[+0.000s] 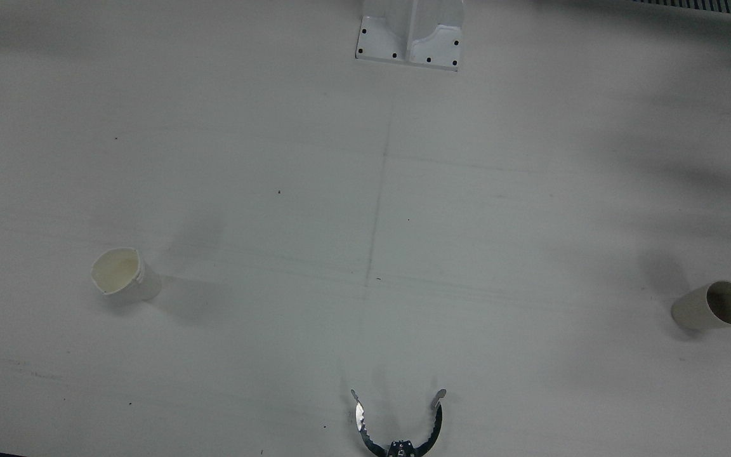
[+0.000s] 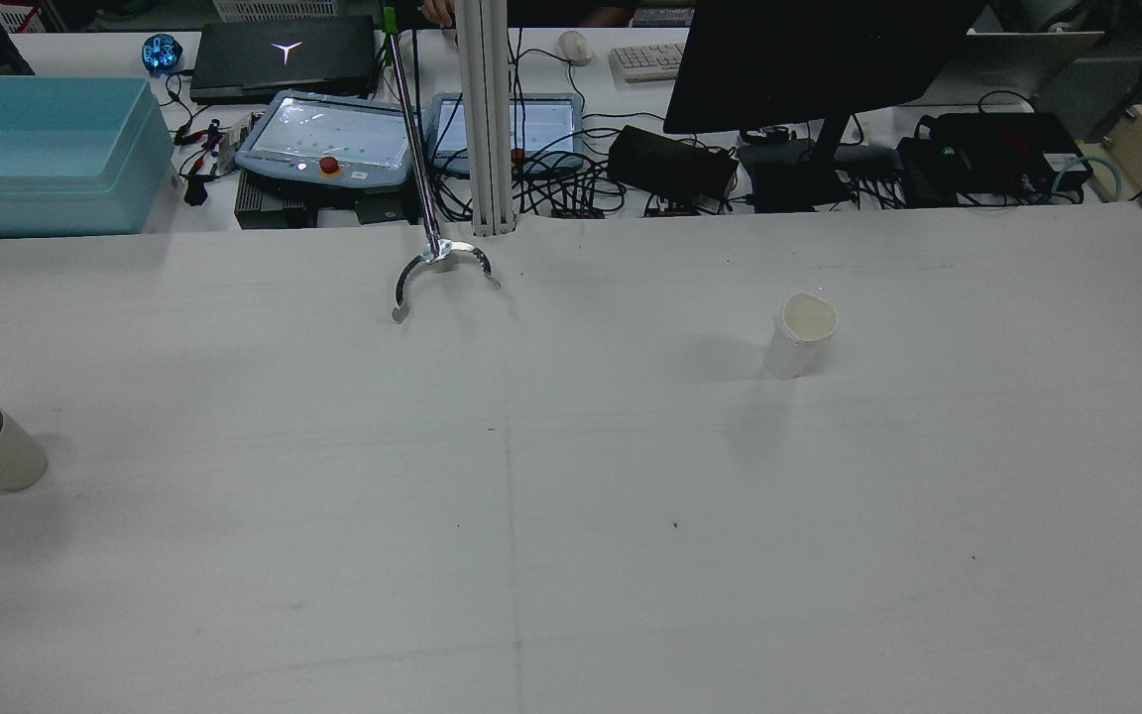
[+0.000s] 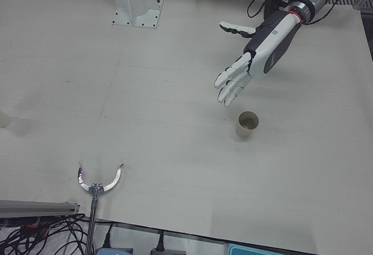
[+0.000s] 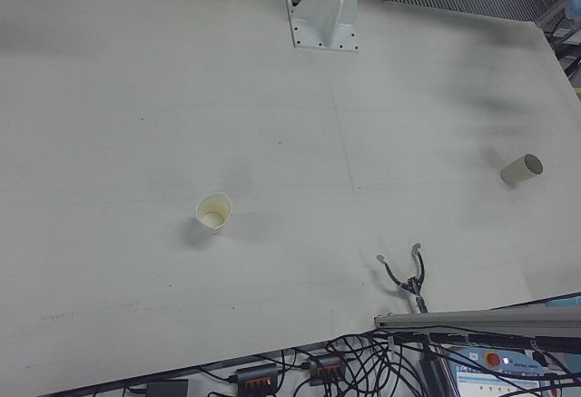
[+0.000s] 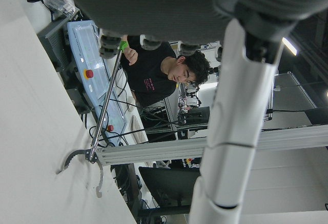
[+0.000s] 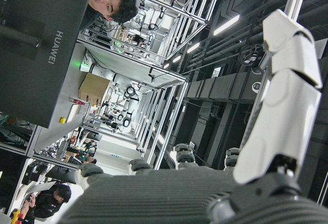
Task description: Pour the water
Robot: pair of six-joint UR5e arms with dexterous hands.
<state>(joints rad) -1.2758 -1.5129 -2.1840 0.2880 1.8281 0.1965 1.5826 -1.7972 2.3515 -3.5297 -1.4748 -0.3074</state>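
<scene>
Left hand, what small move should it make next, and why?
Probably lower the left hand toward the beige paper cup and wrap it. The hand hovers open, well above and behind the upright cup, holding nothing.

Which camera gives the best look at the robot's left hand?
The left-front view: the left hand shows whole, open above the beige cup. Its own camera catches only a close palm and fingers; other views miss all or most of it.
</scene>
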